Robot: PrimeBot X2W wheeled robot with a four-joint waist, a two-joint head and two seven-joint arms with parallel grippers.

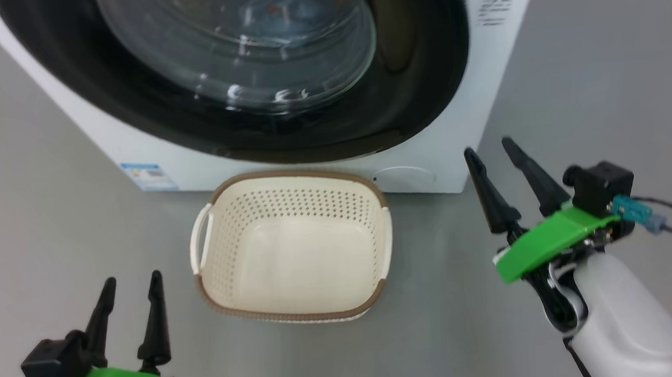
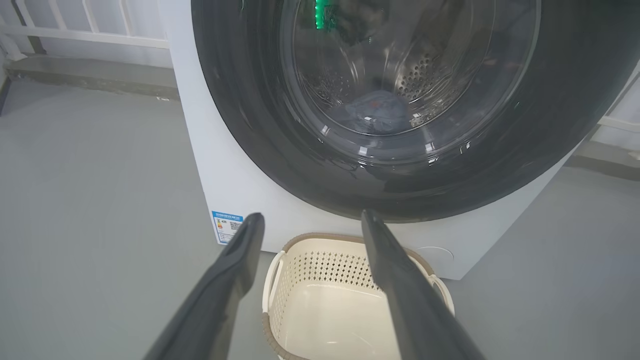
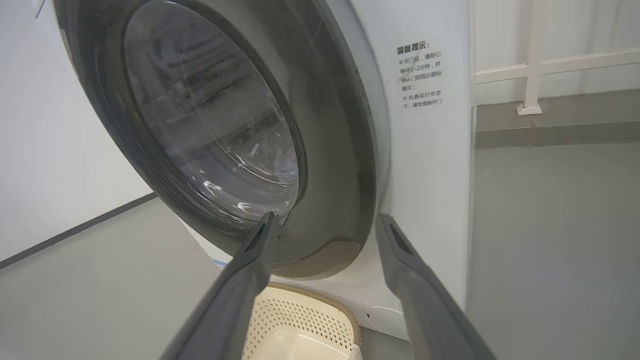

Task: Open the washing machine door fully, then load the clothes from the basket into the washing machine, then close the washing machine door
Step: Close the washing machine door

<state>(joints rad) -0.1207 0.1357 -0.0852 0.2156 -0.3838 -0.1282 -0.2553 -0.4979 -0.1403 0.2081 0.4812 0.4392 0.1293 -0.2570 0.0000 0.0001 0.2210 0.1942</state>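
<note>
The washing machine point(image 1: 504, 52) stands ahead, and its glossy black door point(image 1: 421, 58) lies against its front. Through the glass porthole point(image 2: 400, 75) I see the light blue clothes point(image 2: 375, 112) lying in the steel drum. On the floor before the machine sits the cream basket point(image 1: 290, 215), with nothing inside it. My left gripper point(image 1: 132, 279) is open to the left of the basket, holding nothing. My right gripper point(image 1: 488, 147) is open to the basket's right, near the machine's lower right corner. The left wrist view looks past its open gripper point(image 2: 312, 216) at the basket point(image 2: 320, 265) and door.
Grey floor point(image 1: 49, 232) surrounds the machine. A blue label point(image 1: 149, 177) marks its lower left corner, a round cover point(image 1: 403, 179) its lower right. White railings point(image 2: 75, 35) run behind the machine on both sides. A white wall point(image 3: 50, 150) stands to the side.
</note>
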